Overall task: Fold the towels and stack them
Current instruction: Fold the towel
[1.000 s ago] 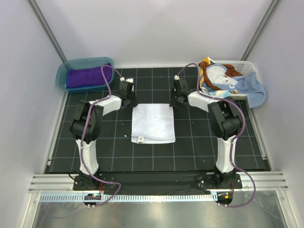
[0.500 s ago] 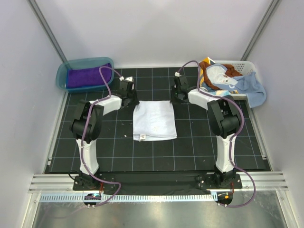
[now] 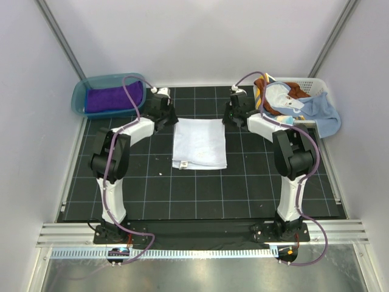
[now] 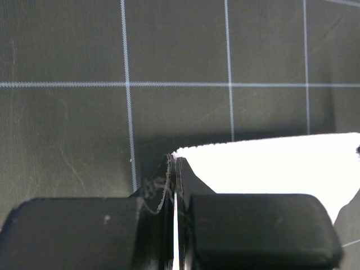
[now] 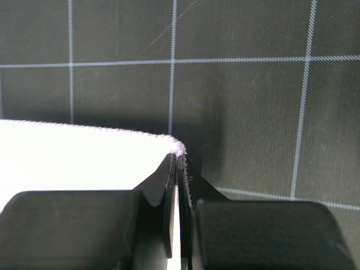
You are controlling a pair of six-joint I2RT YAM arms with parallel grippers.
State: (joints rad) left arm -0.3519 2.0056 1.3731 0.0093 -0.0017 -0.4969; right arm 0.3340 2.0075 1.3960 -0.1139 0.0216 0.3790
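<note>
while one white terry-cloth towel (image 3: pixel 199 143) lies folded to a rough rectangle in the middle of the bench's black gridded mat (image 3: pixel 121 194), the job looks only partly done. a deep purple towel (image 3: pixel 108 98) already sits folded flat inside the teal translucent plastic tub (image 3: pixel 76 97) at the far left corner of the bench. at the far right corner, the white plastic lattice basket (image 3: pixel 313 82) holds a loose heap: an orange-brown towel (image 3: pixel 296 91), a light blue towel (image 3: pixel 319 112) spilling over its rim, and some paler cloth tangled between them, all unfolded. the left gripper (image 4: pixel 174 166) is clenched on the white towel's far left corner, a thin edge of cloth pinched between its black jaws. the right gripper (image 5: pixel 177 160) is clamped the same way on the far right corner. my guess is that this towel is mid-fold or being squared up, with stacking and the whole basket load left to do. the white cloth has a soft, nubbly pile and a slightly fuzzy hem, and its layers lie limp and flat with a small tag at the near left corner. the mat is matt and lightly scuffed, the tub glossy and smooth.
</note>
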